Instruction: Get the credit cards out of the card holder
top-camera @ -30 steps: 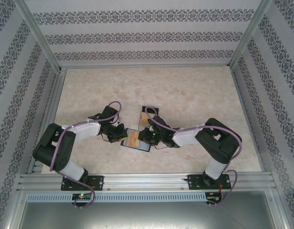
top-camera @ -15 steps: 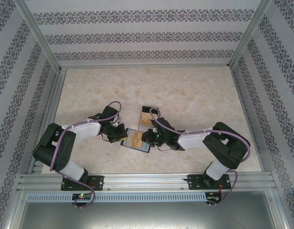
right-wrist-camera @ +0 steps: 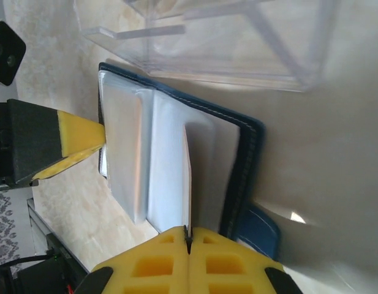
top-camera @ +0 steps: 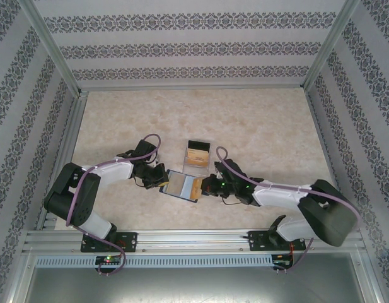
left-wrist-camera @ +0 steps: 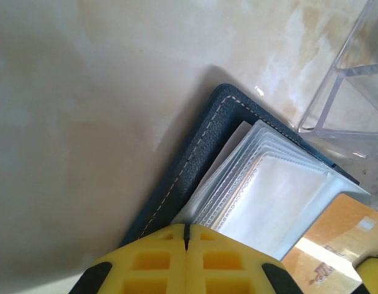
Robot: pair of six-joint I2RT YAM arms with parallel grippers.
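Card holder (top-camera: pixel 176 187): navy bifold with pale stitching, lying open on the counter (top-camera: pixel 263 120) between the two claws. A stack of clear sleeves is fanned inside, and there is a small side tab (right-wrist-camera: pixel 260 230) at one corner. Tan credit card (top-camera: pixel 193 185) lies at the holder's right side.

Right claw (top-camera: pixel 205 186): closed on that card, which shows edge-on between the yellow pads.

Left claw (top-camera: pixel 161 181): closed, tips at the holder's left edge; cannot tell if it pinches anything.

Clear acrylic stand (top-camera: pixel 197 154) just behind the holder.

Versus one second ago: right arm drawn back rightward; tan card moved from holder centre to its right side; left arm unchanged.
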